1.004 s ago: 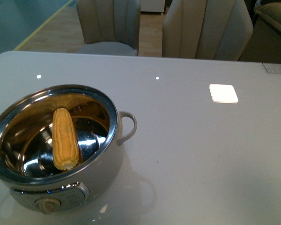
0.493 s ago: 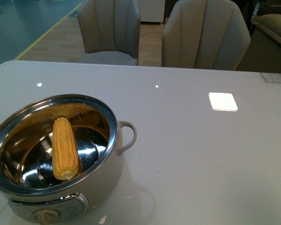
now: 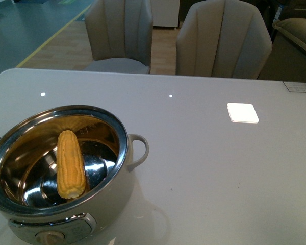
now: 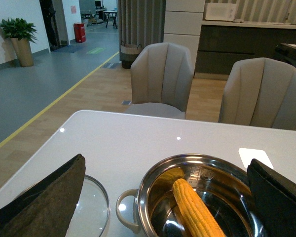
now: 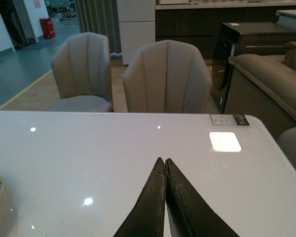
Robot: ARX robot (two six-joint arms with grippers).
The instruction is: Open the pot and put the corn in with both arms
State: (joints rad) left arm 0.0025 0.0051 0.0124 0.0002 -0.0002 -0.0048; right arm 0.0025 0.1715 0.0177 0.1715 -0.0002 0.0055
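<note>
Glossy white table (image 3: 204, 168), two pale chairs (image 3: 222, 38) behind, office floor beyond. Sitting at the near left corner of that table: pot (image 3: 58, 168), wide open. Lying inside on the steel bottom, lengthwise toward the far wall: corn (image 3: 70, 163), fully below the rim, nothing gripping it. Parked flat on the table just beside the pot's handle, seen in the left wrist view: glass lid (image 4: 91, 205), mostly hidden behind a finger.

Left gripper (image 4: 165, 197) up above the pot, pointing nearly level, fingers (image 4: 44, 202) spread wide with nothing between them. Right gripper (image 5: 165, 170) well off to the side over bare table, tips pressed together, carrying nothing, only an edge of the pot visible in its view. No arm visible from the front camera.

Reads as job essentially complete: lid off, cob in. What is left, by the look of it, is a clean exit. Best done by lifting the left arm straight up before swinging away, keeping those spread fingers clear of the rim and of the lid beside it; bumping either could shove the pot or skate the lid across that slick surface.
</note>
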